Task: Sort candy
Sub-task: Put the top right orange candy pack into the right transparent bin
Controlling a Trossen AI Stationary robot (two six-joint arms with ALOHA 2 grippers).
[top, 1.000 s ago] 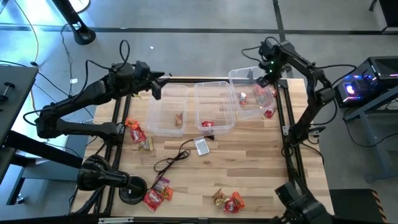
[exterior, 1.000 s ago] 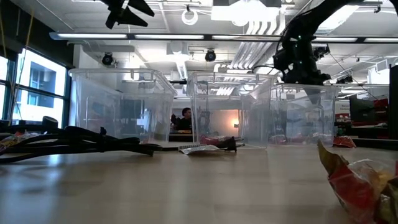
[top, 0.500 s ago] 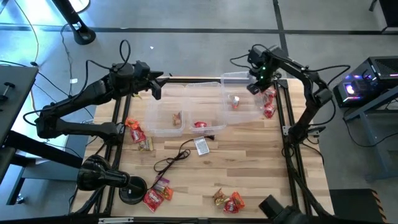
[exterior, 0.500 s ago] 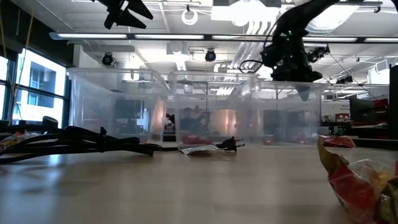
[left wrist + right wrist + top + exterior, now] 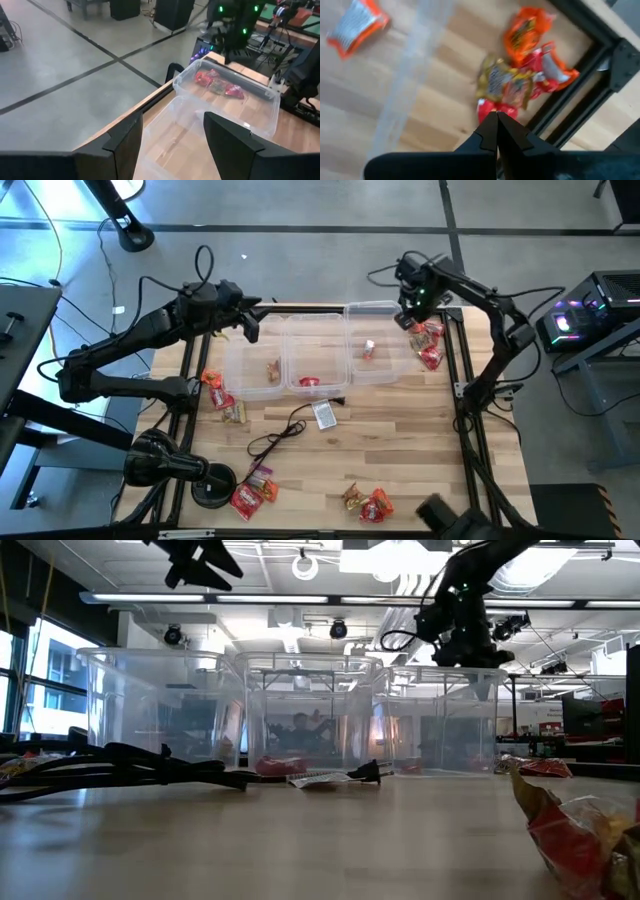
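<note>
Across the wooden tabletop (image 5: 400,440) candy (image 5: 365,503) lay scattered around three clear bins (image 5: 312,356), so I hung my right claw (image 5: 410,315), pinched shut on nothing, beside the right bin, my left claw (image 5: 250,326) half open and waiting.

Clear glossy plastic bins (image 5: 310,355) on a pale matt wooden table (image 5: 400,445).

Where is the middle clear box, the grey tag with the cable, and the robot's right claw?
middle bin (image 5: 312,332): high view, far rim.
grey tag (image 5: 325,415): high view, its flat face.
right gripper (image 5: 407,317): high view, shut fingertips.
</note>
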